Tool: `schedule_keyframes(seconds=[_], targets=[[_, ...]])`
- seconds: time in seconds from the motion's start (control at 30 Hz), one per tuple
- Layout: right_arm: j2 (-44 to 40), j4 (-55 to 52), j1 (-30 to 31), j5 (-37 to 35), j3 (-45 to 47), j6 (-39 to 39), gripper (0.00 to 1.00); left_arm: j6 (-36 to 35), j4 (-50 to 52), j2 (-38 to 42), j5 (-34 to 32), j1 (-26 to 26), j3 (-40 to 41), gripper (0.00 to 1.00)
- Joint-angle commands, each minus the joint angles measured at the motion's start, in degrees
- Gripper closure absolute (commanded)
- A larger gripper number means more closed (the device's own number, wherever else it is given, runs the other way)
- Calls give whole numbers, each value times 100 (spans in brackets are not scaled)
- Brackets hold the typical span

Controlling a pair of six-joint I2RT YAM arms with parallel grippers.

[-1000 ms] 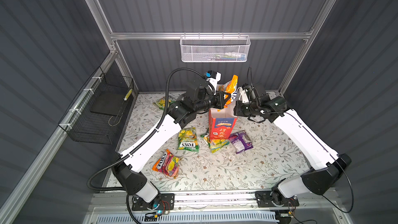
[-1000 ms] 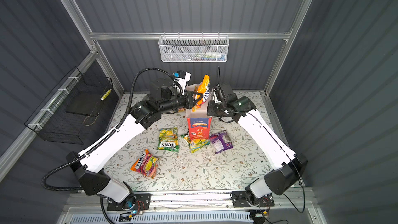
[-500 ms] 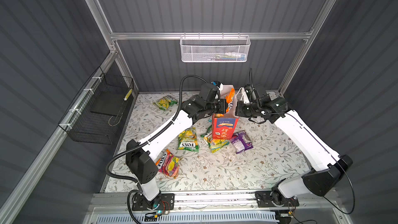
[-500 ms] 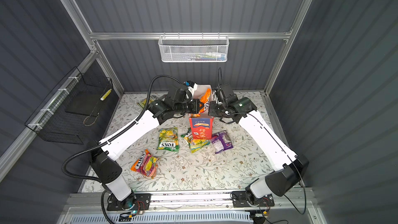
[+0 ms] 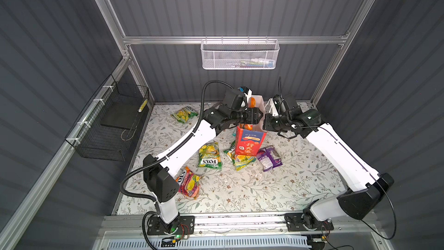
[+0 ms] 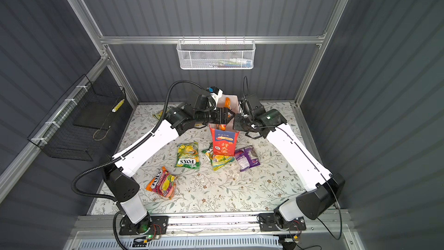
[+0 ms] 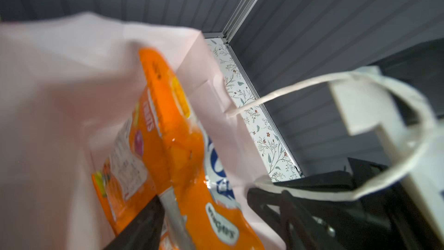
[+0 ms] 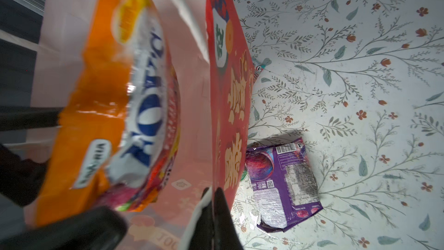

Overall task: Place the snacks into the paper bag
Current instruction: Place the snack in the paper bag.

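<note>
The red paper bag [image 5: 249, 144] [image 6: 224, 144] stands upright mid-table. My right gripper [image 5: 265, 122] [image 8: 213, 203] is shut on its side wall at the rim. My left gripper [image 5: 258, 116] [image 7: 211, 232] hovers at the bag's mouth, jaws spread open. An orange packet [image 7: 182, 155] [image 8: 101, 92] sits loose between them, most of it inside the white interior. On the table lie a green-yellow FOX'S packet [image 5: 209, 156], an orange-pink one [image 5: 188, 183], another green-yellow one [image 5: 240, 159] against the bag's foot, a purple packet [image 5: 269, 158] [image 8: 281, 179] and a green packet [image 5: 183, 114] at the back left.
A white mesh basket [image 5: 239, 55] hangs on the back wall above the bag. A black wire basket [image 5: 113, 121] is fixed to the left wall. Both arms reach in over the floral table, meeting at the bag. The bag's white cord handle [image 7: 360, 87] loops beside the right gripper.
The left gripper has opened at the bag's mouth. The orange packet it held above the bag has gone down into the bag. The right gripper has kept its hold on the bag.
</note>
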State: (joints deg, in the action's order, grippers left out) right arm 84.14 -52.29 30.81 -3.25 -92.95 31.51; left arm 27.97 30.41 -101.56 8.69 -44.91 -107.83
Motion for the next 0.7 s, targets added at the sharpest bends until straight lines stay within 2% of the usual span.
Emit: schedule_keyframes(seconds=[0.0,0.13,0.4,0.67], targets=[[-142,-28,37,-115,113,14,100,-122,-130,123,365,8,-328,19],[-176,-23,31,-137,158,16,100,-164,-18,103,379,8,-449,10],[-196,-67,31,-252,155,-3,100,-341,103,270,586,8,-713,8],[-334,-175,8,-357,106,-146,100,-712,8,1235,612,9,-397,0]])
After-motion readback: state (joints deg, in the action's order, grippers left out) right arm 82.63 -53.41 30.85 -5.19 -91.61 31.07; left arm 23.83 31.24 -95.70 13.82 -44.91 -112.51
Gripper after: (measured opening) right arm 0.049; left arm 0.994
